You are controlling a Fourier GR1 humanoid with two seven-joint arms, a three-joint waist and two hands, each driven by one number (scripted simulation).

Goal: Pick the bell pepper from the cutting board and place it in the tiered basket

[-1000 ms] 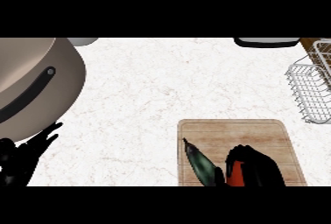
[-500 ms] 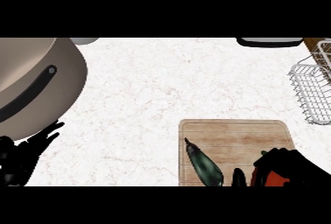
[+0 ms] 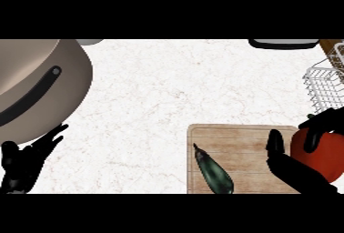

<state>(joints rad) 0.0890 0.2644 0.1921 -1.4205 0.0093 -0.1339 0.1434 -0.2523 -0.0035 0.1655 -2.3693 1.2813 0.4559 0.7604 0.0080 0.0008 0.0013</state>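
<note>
**A:** What changes?
**B:** I see right hand (image 3: 293,169) curled round bell pepper (image 3: 327,155), now moved to cutting board (image 3: 238,142) right edge.
**A:** Meaning?
**B:** Pick done; tiered basket (image 3: 325,85) next. Idle left hand (image 3: 22,160) rests open.

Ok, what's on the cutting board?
On the board, a long dark green vegetable lies at the lower left. The right hand, curled round the red pepper, covers the right edge; whether the pepper touches the board, or anything lies beneath, cannot be seen.
</note>
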